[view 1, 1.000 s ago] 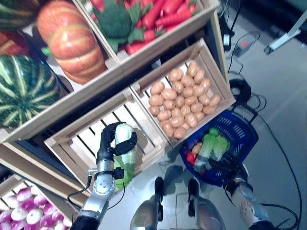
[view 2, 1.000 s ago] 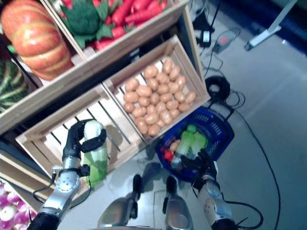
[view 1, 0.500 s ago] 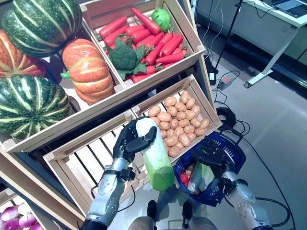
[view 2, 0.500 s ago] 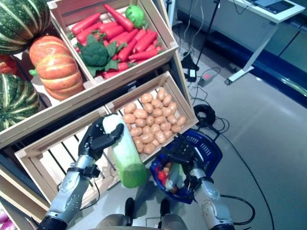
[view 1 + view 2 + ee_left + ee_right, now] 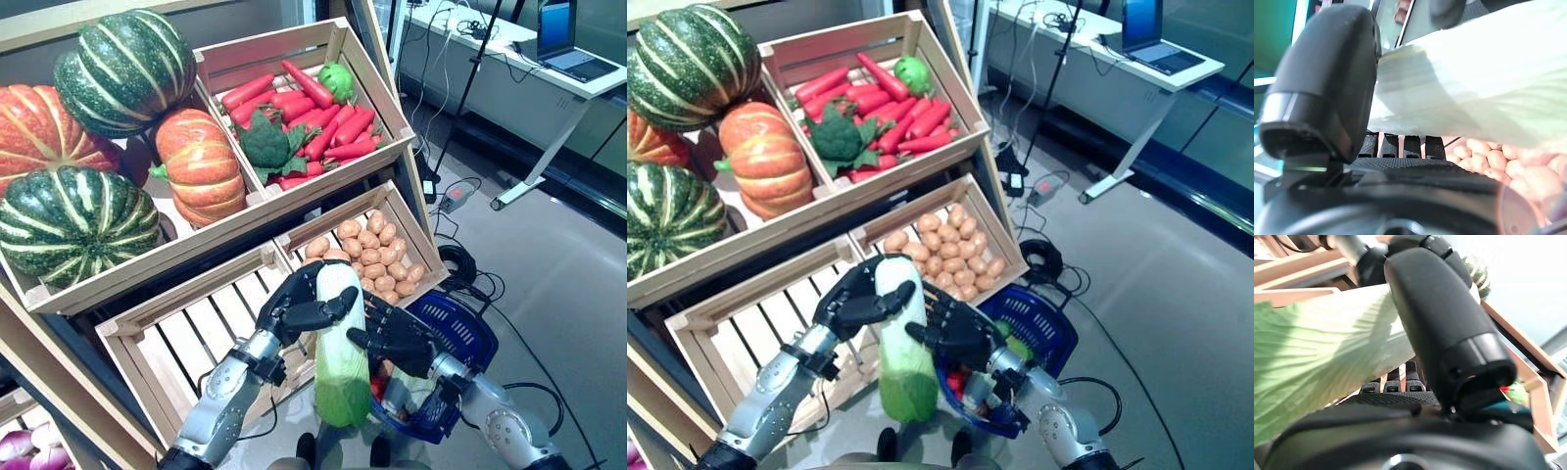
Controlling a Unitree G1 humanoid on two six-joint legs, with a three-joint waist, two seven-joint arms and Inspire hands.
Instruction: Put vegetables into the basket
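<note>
Both hands on the cabbage, hanging upright just left of the basket.

The left hand (image 5: pixel 299 305) wraps fingers and thumb round the pale top of the long cabbage (image 5: pixel 340 362); the right hand (image 5: pixel 397 338) reaches, still open, round its middle from the other side. The blue basket (image 5: pixel 466 333) on the floor holds greens and something red. One crate (image 5: pixel 416 235) is full of potatoes (image 5: pixel 377 255), the slatted crate (image 5: pixel 196 323) beside it is bare, another above carries carrots (image 5: pixel 328 132) and broccoli (image 5: pixel 265 142). The head views show the pumpkins (image 5: pixel 201 162); the left wrist view shows potatoes past the cabbage.
</note>
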